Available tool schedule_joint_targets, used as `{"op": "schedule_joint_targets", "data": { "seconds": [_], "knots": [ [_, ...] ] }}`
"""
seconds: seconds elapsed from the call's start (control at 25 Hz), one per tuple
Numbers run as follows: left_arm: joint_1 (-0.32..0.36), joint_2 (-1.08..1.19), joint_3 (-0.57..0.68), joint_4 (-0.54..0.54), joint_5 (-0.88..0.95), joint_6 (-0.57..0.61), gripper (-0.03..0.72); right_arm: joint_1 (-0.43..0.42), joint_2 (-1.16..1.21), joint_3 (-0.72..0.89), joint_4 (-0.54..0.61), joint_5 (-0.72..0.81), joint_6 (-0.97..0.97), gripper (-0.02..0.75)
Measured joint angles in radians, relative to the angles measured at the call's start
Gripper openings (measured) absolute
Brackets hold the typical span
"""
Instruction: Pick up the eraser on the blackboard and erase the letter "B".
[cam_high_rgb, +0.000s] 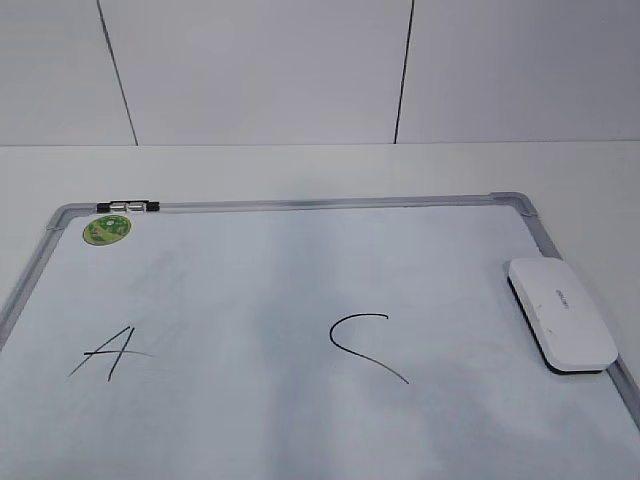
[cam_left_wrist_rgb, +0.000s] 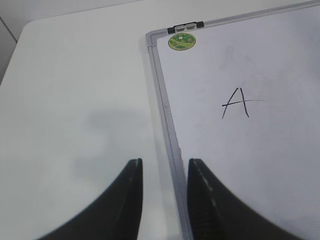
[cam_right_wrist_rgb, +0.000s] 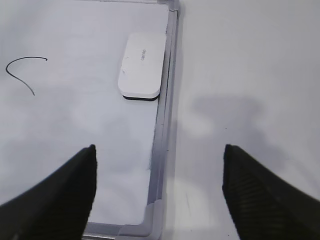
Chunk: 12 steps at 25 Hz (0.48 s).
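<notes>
The eraser (cam_high_rgb: 562, 313) is a white rounded block with a dark base. It lies on the blackboard by its right frame edge (cam_high_rgb: 545, 240) and also shows in the right wrist view (cam_right_wrist_rgb: 143, 71). The board is a white dry-erase board with a grey frame (cam_left_wrist_rgb: 162, 90) (cam_right_wrist_rgb: 162, 150). No letter "B" shows in any view; only faint grey smudges lie between the "A" (cam_high_rgb: 110, 352) (cam_left_wrist_rgb: 237, 102) and the "C" (cam_high_rgb: 365, 345) (cam_right_wrist_rgb: 22, 70). My left gripper (cam_left_wrist_rgb: 164, 167) is open and empty above the board's left frame. My right gripper (cam_right_wrist_rgb: 159, 155) is wide open and empty above the near right corner, short of the eraser.
A round green sticker (cam_high_rgb: 106, 230) (cam_left_wrist_rgb: 181, 41) sits in the board's far left corner, below a small black and silver clip (cam_high_rgb: 127, 207) on the frame. White table surrounds the board; a white panelled wall stands behind. Neither arm shows in the exterior view.
</notes>
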Motion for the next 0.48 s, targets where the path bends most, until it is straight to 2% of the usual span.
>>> {"op": "schedule_joint_targets", "data": {
  "seconds": [0.48],
  "knots": [
    [0.0,0.0,0.002,-0.002,-0.004,0.0,0.234,0.0,0.0,0.0,0.0,-0.002,0.0,0.587]
  ]
}}
